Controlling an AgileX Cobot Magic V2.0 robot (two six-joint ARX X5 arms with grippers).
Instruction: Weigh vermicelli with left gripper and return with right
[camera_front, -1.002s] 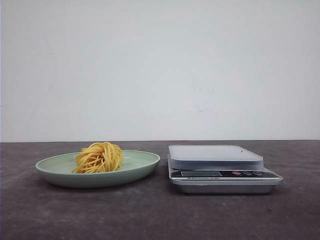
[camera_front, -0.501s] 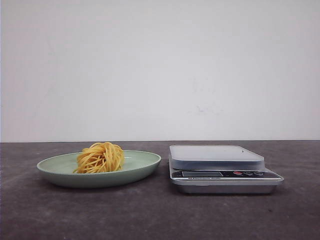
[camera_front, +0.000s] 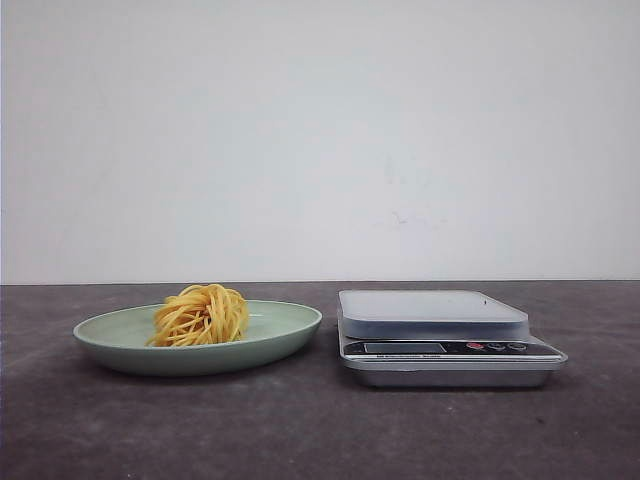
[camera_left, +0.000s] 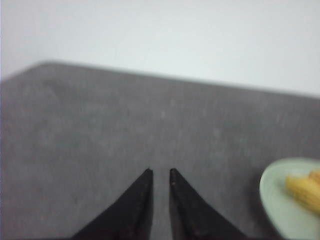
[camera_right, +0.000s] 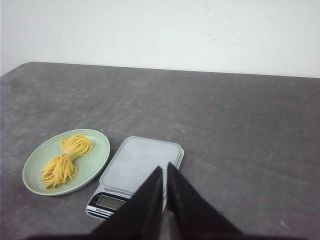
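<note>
The vermicelli (camera_front: 200, 315), a small nest of yellow-orange strands, lies on the pale green plate (camera_front: 290, 325) at the table's left. A silver kitchen scale (camera_front: 432, 312) stands just right of the plate, its platform bare. Neither gripper shows in the front view. In the left wrist view my left gripper (camera_left: 160, 171) hangs over bare table, its black fingers a little apart and empty; the plate (camera_left: 277, 200) and vermicelli (camera_left: 305, 190) sit at the frame edge. In the right wrist view my right gripper (camera_right: 164, 167) is shut and empty above the scale (camera_right: 140, 160), with the vermicelli (camera_right: 65, 157) on the plate (camera_right: 97, 150) beyond.
The table is dark grey, with a white wall behind it. The scale's display and buttons (camera_front: 490, 347) face the robot. Nothing else stands on the table in these views.
</note>
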